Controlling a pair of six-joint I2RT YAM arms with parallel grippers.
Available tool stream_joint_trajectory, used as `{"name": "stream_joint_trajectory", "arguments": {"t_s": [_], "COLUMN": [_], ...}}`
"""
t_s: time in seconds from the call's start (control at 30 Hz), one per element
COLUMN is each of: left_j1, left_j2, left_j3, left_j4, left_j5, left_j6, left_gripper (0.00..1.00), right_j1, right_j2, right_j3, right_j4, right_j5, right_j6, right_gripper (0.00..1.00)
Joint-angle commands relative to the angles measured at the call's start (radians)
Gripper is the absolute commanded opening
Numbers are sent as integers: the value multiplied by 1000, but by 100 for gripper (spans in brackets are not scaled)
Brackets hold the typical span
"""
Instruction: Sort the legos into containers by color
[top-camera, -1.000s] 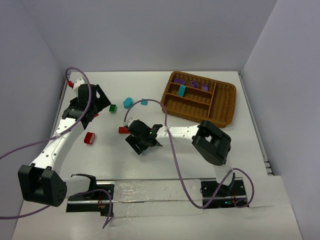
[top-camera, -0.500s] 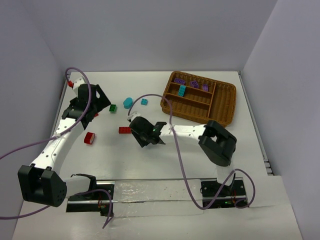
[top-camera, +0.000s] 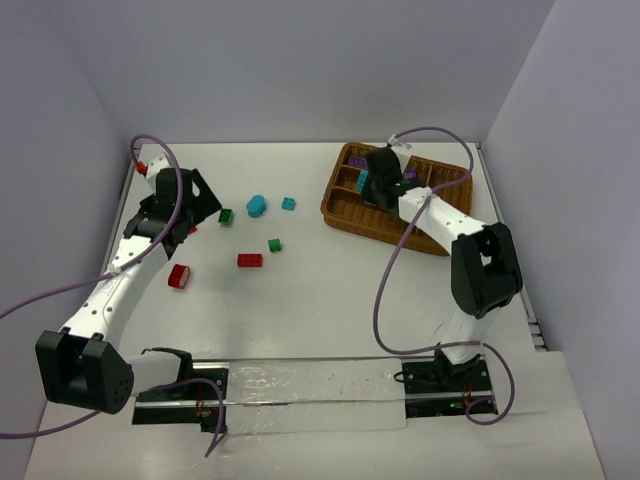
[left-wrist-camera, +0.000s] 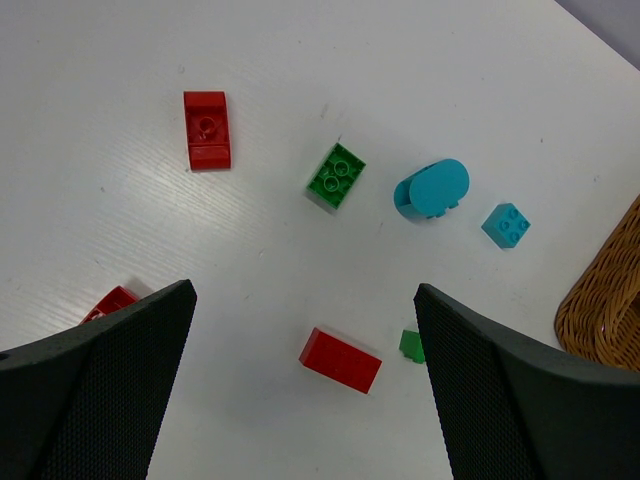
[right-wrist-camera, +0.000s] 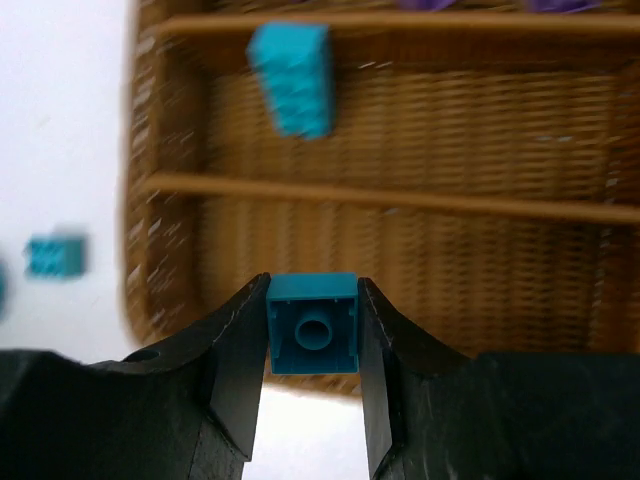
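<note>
My right gripper (right-wrist-camera: 312, 300) is shut on a small teal lego (right-wrist-camera: 312, 324) and holds it above the near slots of the brown wicker tray (right-wrist-camera: 420, 250). In the top view this gripper (top-camera: 381, 190) hangs over the tray's left part (top-camera: 440, 215). One teal lego (right-wrist-camera: 292, 78) lies in a slot, and purple legos (top-camera: 388, 167) lie in the far slot. My left gripper (left-wrist-camera: 305, 300) is open and empty above the table. Below it lie a red brick (left-wrist-camera: 340, 360), a green brick (left-wrist-camera: 336, 176), a rounded teal piece (left-wrist-camera: 432, 188) and a small teal brick (left-wrist-camera: 506, 224).
More loose legos lie on the left half of the table: red ones (top-camera: 180, 276) (top-camera: 141, 166) (left-wrist-camera: 207, 130) and a small green one (top-camera: 274, 244). The tray's rim (left-wrist-camera: 610, 290) shows at the right of the left wrist view. Walls close in the table.
My right arm has swung from the middle of the table to above the tray, carrying the teal lego. A small green lego it covered now shows. The left arm has not moved.
</note>
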Motion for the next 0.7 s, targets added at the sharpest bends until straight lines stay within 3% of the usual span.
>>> {"name": "stream_joint_trajectory", "arguments": {"t_s": [0.0,0.37,0.43,0.47,0.53,0.67], "left_j1": [0,0,0,0,0,0], "left_j2": [-17,1,4,5,4,3], "left_j3": [25,31,32,31,31,28], "left_j4": [13,13,11,10,11,15], "left_j5": [13,22,21,20,17,21], "left_j6": [7,7,5,6,7,6], "left_gripper": [99,100,99,99,99,99], "right_j1": [-110,-185,-189,-189,-189,-187], "right_j2": [89,247,270,289,298,279], "right_j3": [96,242,267,283,291,297], "right_j4": [7,-14,-26,-32,-26,-21], "right_j5": [24,17,17,16,16,15], "right_j6": [59,40,37,34,30,11], "right_gripper": [21,26,35,54,76,84]}}
